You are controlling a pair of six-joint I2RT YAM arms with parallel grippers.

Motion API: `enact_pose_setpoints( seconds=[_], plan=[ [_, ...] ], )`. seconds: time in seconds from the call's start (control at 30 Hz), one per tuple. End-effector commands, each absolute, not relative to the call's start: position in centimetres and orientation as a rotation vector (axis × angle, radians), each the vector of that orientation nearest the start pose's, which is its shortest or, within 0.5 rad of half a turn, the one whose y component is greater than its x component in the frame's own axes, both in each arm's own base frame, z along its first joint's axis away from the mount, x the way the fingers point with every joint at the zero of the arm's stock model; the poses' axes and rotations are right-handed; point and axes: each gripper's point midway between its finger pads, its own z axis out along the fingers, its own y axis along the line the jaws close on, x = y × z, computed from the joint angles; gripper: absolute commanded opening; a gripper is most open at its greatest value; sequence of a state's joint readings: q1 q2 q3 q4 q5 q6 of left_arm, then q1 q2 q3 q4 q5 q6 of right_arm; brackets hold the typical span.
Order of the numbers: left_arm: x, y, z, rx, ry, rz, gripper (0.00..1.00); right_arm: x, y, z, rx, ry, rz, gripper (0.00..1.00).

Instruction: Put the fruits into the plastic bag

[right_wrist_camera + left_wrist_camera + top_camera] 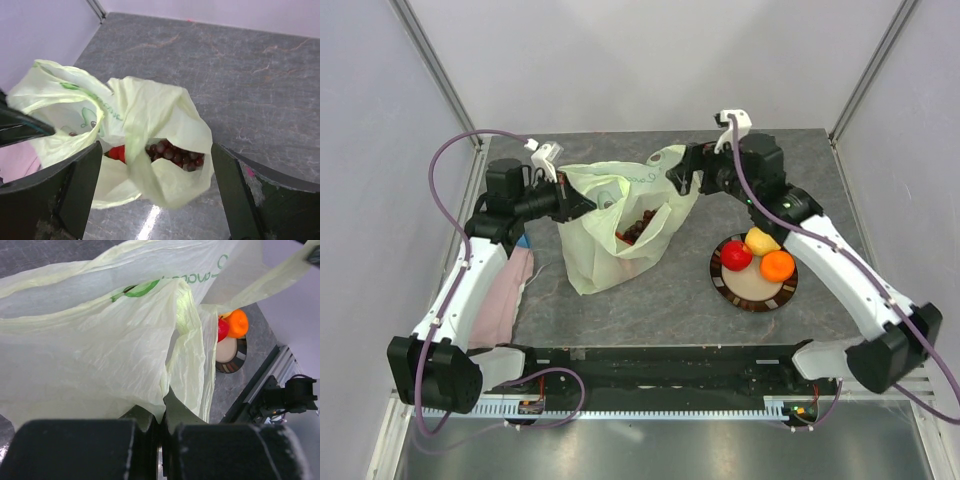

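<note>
One plastic bag (610, 250) stands near the middle of the grey table (650, 310), its mouth pulled open upward. Inside it lie one bunch of dark grapes (175, 154) and at least one small red fruit (116, 152) just beside them; how many more are under the folds cannot be told. One dark-rimmed plate (752, 296) sits to the right of the bag, apart from it, with a strip of bare table between them. It carries three fruits pressed close together: one red apple (736, 256), one lemon (760, 241) and one orange (777, 265). One pink cloth (500, 300) lies at the left edge of the table, partly under the left arm and near the bag's left side. The table shows bare in front of the bag and plate, and behind them toward the back wall. The left gripper (582, 205) meets the bag's left rim from the side; in its wrist view the fingers (145, 425) are pinched together with a fold of the thin film caught between them. The right gripper (677, 178) hangs at the bag's upper right, next to one loop handle; its fingers (80, 180) are spread wide, with the open mouth of the bag showing between them, and they grip nothing that can be seen.
</note>
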State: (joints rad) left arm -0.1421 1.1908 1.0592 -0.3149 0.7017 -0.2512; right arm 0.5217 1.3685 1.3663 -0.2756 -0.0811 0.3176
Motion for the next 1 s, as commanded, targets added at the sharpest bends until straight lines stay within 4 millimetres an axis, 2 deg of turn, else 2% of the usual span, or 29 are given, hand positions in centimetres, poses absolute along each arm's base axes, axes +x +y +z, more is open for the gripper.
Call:
enact_pose_setpoints(
  seconds=[0.0,0.03,0.07,0.1,0.13,0.2,0.27,0.3,0.37,0.4,0.47,0.7,0.87,0.97],
  plan=[
    [32.2,-15.8,27.6,0.385,1.96,-0.844,0.02,33.6,21.2,38.2,-0.236,1.713,0.616,0.98],
    [32.2,-15.6,27.5,0.383,1.963,-0.83,0.02,33.2,20.5,38.2,-0.219,1.722,0.596,0.98],
    [32.2,-15.3,27.2,0.376,1.973,-0.806,0.01,32.7,19.3,37.2,-0.19,1.769,0.549,0.98],
    [32.2,-15.2,27.2,0.374,1.975,-0.797,0.01,33.0,18.0,36.3,-0.128,1.803,0.486,0.98],
    [32.2,-15.1,27.1,0.371,1.978,-0.788,0.02,33.1,16.8,35.1,-0.096,1.845,0.443,0.98],
    [32.3,-14.8,26.7,0.361,1.986,-0.766,0.02,32.7,14.9,31.1,0.001,1.972,0.374,0.98],
    [32.5,-14.5,26.4,0.352,1.991,-0.748,0.02,32.2,13.2,29.0,0.075,2.018,0.367,0.98],
    [32.4,-14.5,26.2,0.348,1.996,-0.744,0.02,31.7,12.6,26.7,0.095,2.068,0.357,0.98],
    [32.4,-14.3,26.3,0.344,1.993,-0.729,0.02,31.1,10.9,25.3,0.202,2.085,0.351,0.98],
    [32.4,-14.2,26.3,0.342,1.992,-0.724,0.01,30.7,10.1,23.7,0.233,2.115,0.332,0.98],
    [32.4,-14.2,26.4,0.339,1.991,-0.73,0.02,30.4,7.8,21.9,0.326,2.14,0.257,0.98],
    [31.9,-15.0,26.9,0.352,1.98,-0.791,0.02,28.8,2.1,16.6,0.634,2.269,-0.059,0.98],
    [31.6,-15.0,27.5,0.358,1.959,-0.792,0.01,27.5,1.1,13.4,0.751,2.328,-0.098,0.98],
    [31.6,-15.0,27.5,0.359,1.953,-0.79,0.01,27.1,-0.1,12.8,0.782,2.32,-0.171,0.98]
  ],
)
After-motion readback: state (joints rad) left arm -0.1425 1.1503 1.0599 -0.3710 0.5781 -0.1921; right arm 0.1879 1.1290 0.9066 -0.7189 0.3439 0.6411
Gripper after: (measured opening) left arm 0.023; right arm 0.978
